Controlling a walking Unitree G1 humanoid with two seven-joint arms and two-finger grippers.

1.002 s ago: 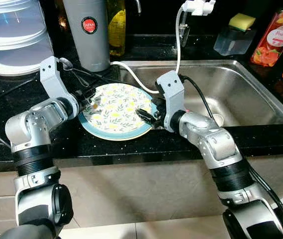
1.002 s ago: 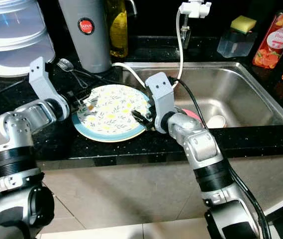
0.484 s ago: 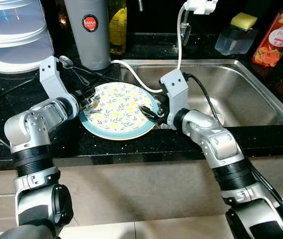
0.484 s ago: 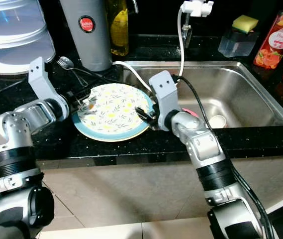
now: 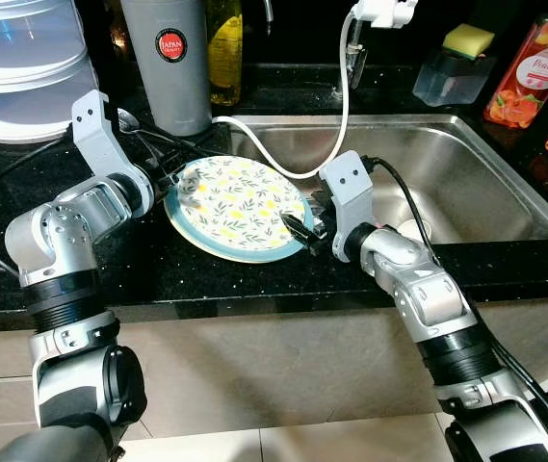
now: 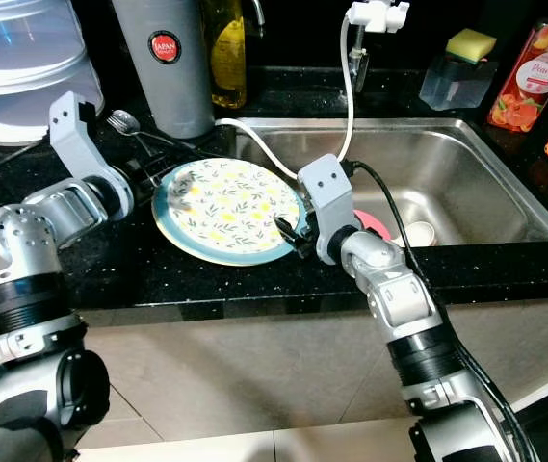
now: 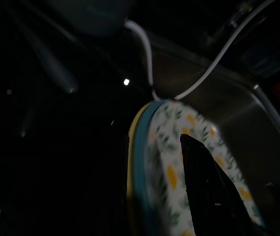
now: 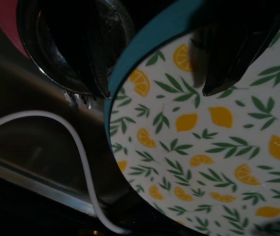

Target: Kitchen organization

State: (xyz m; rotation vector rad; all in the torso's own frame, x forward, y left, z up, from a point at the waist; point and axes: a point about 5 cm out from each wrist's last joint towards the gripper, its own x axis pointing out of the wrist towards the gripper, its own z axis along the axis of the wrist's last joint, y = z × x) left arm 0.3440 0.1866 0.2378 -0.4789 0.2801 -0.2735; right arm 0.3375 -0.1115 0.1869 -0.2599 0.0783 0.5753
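Lemon-print plate (image 5: 240, 207) — gripped at the rim by the right tool, left tool (image 5: 166, 180) open around the opposite rim. Change: formerly already held up off the black surface (image 5: 254, 279); now still lifted, tilted and shifted toward the sink (image 5: 447, 183) — transfer under way.

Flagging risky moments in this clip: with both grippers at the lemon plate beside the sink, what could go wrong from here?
1. The plate is pinched only at one rim edge by the right gripper; uneven motion could let it slip onto the counter or into the sink.
2. The white hose lies against the plate's far rim and could snag.
3. The spoon sits close to the left arm and might get knocked.
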